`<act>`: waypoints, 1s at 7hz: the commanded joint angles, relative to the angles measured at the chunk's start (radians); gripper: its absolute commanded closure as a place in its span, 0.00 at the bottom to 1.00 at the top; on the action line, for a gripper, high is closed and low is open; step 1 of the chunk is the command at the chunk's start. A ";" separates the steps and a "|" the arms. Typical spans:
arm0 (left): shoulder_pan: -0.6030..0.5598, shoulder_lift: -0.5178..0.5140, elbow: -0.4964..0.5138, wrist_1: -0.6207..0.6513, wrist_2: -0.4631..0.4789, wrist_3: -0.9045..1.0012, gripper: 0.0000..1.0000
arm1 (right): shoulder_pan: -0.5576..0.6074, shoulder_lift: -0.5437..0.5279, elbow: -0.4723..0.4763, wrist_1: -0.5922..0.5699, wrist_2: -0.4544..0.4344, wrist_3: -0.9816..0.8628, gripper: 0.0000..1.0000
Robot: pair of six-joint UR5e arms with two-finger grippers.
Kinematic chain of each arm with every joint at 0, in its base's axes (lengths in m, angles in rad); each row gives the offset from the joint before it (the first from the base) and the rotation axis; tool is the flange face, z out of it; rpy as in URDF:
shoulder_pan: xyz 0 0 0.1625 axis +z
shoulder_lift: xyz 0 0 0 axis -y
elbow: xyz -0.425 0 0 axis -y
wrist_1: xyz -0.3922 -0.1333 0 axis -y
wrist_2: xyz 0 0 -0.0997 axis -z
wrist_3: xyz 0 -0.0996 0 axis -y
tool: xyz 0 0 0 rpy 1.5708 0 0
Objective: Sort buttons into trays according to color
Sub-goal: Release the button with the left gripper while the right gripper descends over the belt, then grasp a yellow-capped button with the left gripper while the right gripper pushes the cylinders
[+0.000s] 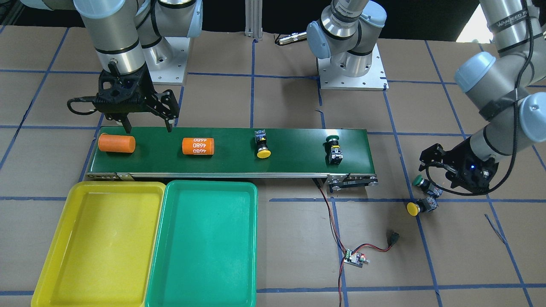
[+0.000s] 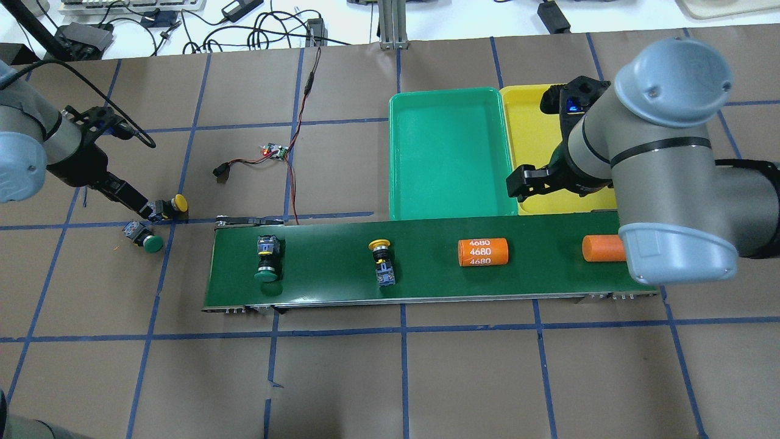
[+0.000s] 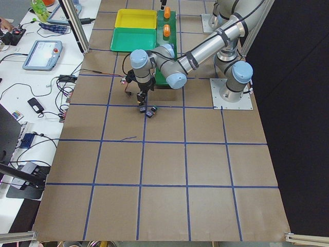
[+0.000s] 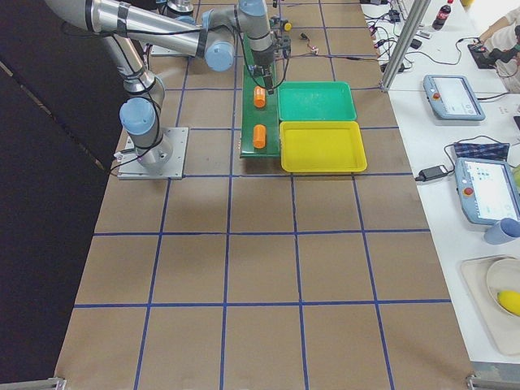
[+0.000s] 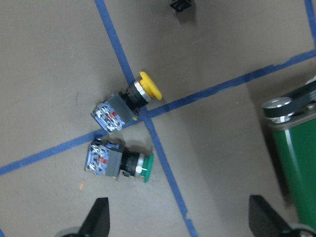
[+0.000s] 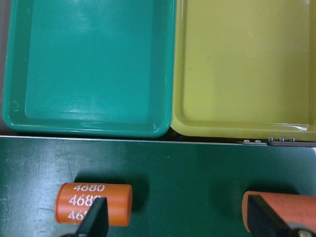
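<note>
Two buttons lie on the table off the belt's end, one yellow-capped (image 5: 129,101) and one green-capped (image 5: 118,160). My left gripper (image 5: 180,226) hovers open just short of them, holding nothing. Two more sit on the conveyor belt (image 1: 294,140): a yellow button (image 1: 263,147) and a green button (image 1: 333,150). The yellow tray (image 1: 98,243) and the green tray (image 1: 204,238) lie side by side beside the belt, both empty. My right gripper (image 1: 149,126) is open above the belt's other end, between two orange cylinders.
One orange cylinder (image 1: 116,143) is plain and the other (image 1: 198,146) is marked 4680; both rest on the belt. A small circuit board (image 1: 355,258) with red and black wires lies on the table near the belt's end.
</note>
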 commanded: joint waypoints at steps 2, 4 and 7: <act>-0.001 -0.087 -0.018 0.127 -0.002 0.191 0.00 | 0.033 0.068 -0.092 0.137 0.018 0.013 0.00; -0.001 -0.116 -0.021 0.174 -0.005 0.235 0.00 | 0.013 0.096 -0.069 0.131 -0.019 0.085 0.00; -0.001 -0.156 -0.001 0.184 -0.036 0.292 0.00 | 0.014 0.103 -0.032 0.139 -0.032 0.090 0.00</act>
